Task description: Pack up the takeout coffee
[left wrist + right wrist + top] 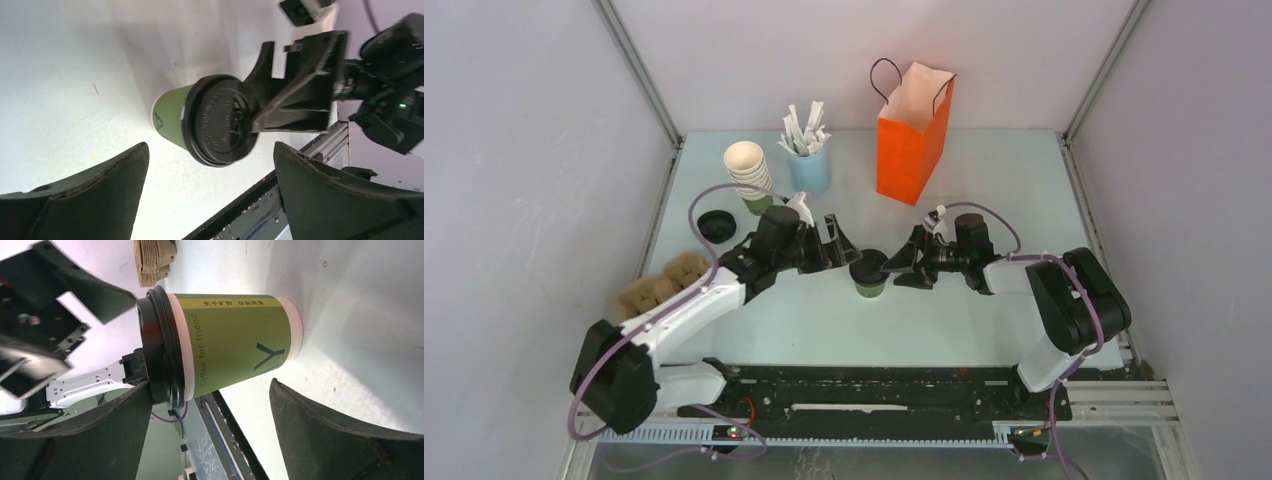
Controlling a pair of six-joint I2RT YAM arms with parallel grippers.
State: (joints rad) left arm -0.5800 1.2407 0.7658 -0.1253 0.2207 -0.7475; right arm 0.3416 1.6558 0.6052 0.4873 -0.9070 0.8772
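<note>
Nearest the arm bases the worktop [844, 330] lay bare, and just beyond it, dead centre, stood the takeout coffee [868, 272], upright with its black lid [220, 120] seated. And there were both arms, the right one at it, the left drawing away! The left pincer [210, 150] was spread wide, fingers clear of the cup, while the right pincer [210, 385] was equally splayed, one of its fingers over the black lid without pinching it. Nothing was held. By the look of it, the cup sat free, waiting for one arm to commit. Off to the left lay a cardboard carrier [664, 282] and a spare lid [714, 225]. Further back stood the cup stack [749, 172] and the blue cup of sticks [808, 165]. Then came the orange bag [912, 140], mouth open upward, surely the destination.
</note>
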